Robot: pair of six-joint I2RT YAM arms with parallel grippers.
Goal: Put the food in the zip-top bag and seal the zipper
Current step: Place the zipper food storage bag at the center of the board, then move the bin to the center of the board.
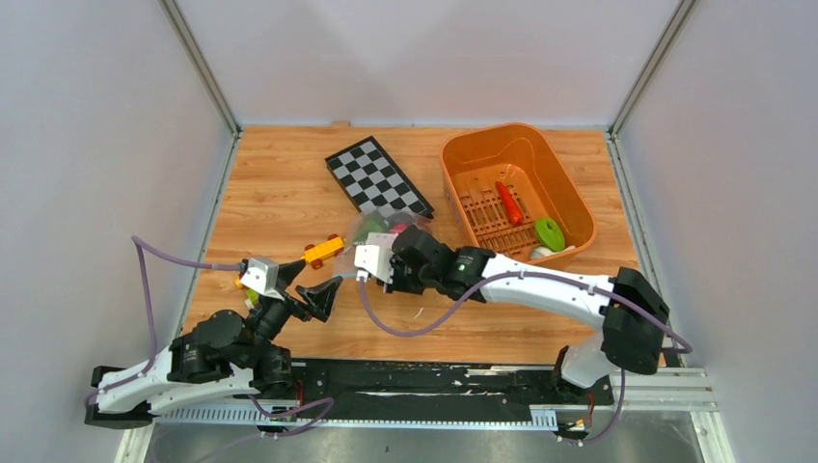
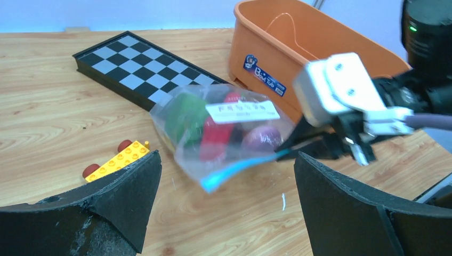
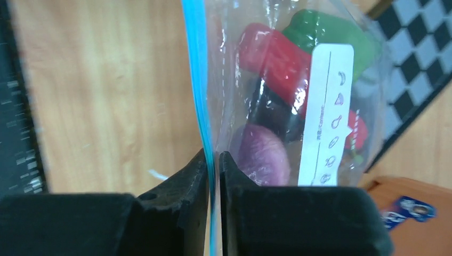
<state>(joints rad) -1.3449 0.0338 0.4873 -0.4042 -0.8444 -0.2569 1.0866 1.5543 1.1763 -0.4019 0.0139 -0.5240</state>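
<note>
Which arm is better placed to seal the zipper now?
Right. The right gripper is clamped on the blue zipper of the bag and could probably slide along to seal it. The left gripper is open, short of the bag, holding nothing.

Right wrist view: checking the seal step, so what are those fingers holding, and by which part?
The right gripper pinches the zip-top bag by its light-blue zipper edge; the left gripper is open, empty.

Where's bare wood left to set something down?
Widest bare wood: far-left corner, between the checkerboard and the left wall. A narrower strip runs near the orange basket's front, under the right arm. Crowded middle: zip-top bag, right gripper, toy car.
</note>
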